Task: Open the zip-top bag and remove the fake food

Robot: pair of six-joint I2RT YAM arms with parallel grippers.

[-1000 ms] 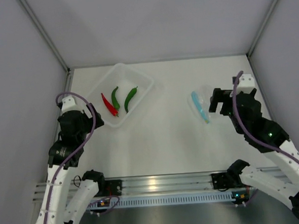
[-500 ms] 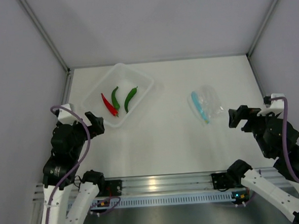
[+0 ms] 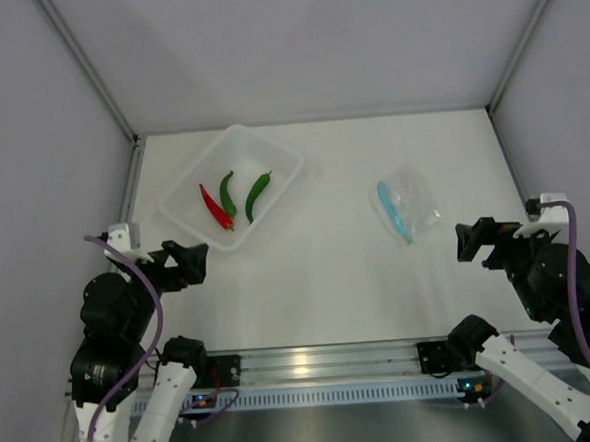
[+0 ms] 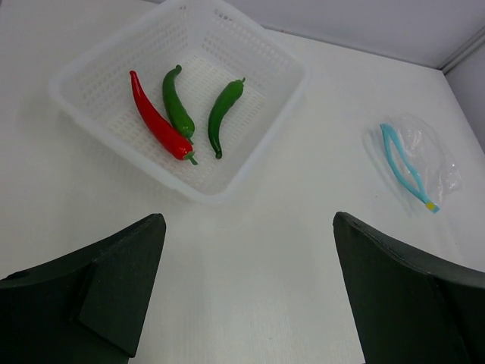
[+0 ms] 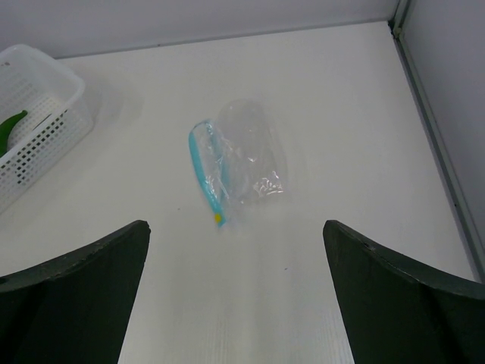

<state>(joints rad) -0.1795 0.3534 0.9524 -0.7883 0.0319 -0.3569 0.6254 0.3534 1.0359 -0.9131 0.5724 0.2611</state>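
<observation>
The clear zip-top bag (image 3: 408, 205) lies flat and empty on the table at right, its light blue zip strip (image 5: 203, 171) on its left edge; it also shows in the left wrist view (image 4: 418, 161). The red chili (image 3: 212, 206) and two green chilies (image 3: 227, 192) (image 3: 257, 194) lie in the white perforated basket (image 3: 276, 156) at back left, also in the left wrist view (image 4: 158, 121). My left gripper (image 3: 185, 263) is open and empty, near the basket's front. My right gripper (image 3: 473, 240) is open and empty, to the near right of the bag.
Grey walls enclose the table on three sides. A metal rail (image 3: 314, 365) runs along the near edge between the arm bases. The basket's corner shows at the left edge of the right wrist view (image 5: 38, 121).
The right arm has drawn back toward the near edge and outward; the left has risen. The right gripper has moved away from the bag, the left away from the basket. The bag and chilies have not moved.
</observation>
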